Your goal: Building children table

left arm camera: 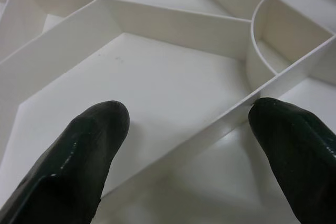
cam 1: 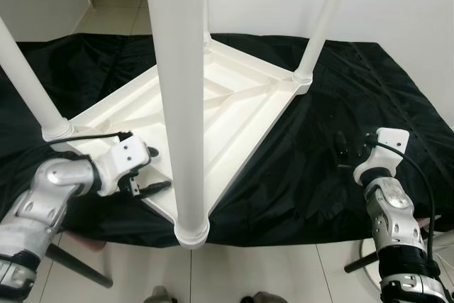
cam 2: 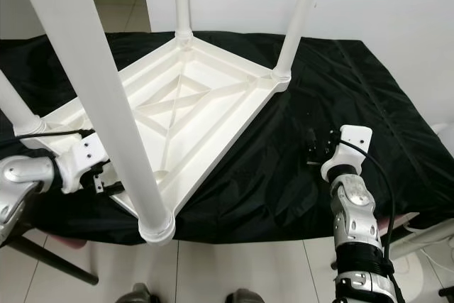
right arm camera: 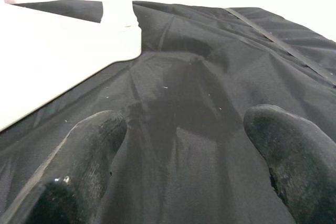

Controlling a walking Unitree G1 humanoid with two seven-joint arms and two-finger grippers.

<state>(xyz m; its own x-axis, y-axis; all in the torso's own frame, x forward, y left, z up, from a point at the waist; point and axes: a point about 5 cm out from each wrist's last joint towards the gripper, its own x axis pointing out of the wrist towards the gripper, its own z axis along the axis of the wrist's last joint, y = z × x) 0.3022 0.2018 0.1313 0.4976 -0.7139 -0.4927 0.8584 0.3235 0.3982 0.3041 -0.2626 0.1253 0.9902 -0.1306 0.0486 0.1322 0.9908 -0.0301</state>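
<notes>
Rising closest to the head camera, one thick white plastic table leg (cam 1: 183, 97) is standing upright from the near corner of the upside-down white plastic children's table top (cam 1: 234, 97), ending in a round collar at that corner. Three more white legs (cam 2: 301, 15) are standing at the other corners, so the table is lying inverted with all four legs pointing up. It is resting on a black crinkled cloth (cam 2: 319, 83) that is covering a low surface, with pale floor tiles (cam 2: 234, 267) showing below the cloth's near edge.

The left gripper (cam 1: 145, 186) is reaching in at the table's near left edge, beside the near leg. Its wrist camera is revealing what the head camera cannot: the two black fingers (left arm camera: 79, 156) are spread apart, straddling a thin white rib of the ribbed underside, holding nothing, with a curved socket wall just beyond.

The right gripper (cam 2: 319, 148) is hovering over the bare black cloth, well apart from the table's right edge. From the head camera its fingers are barely making out against the dark fabric, but its wrist camera is showing both rounded black fingertips (right arm camera: 286, 156) spread wide with only cloth between them, and the white table edge (right arm camera: 58, 61) lying off to one side.
</notes>
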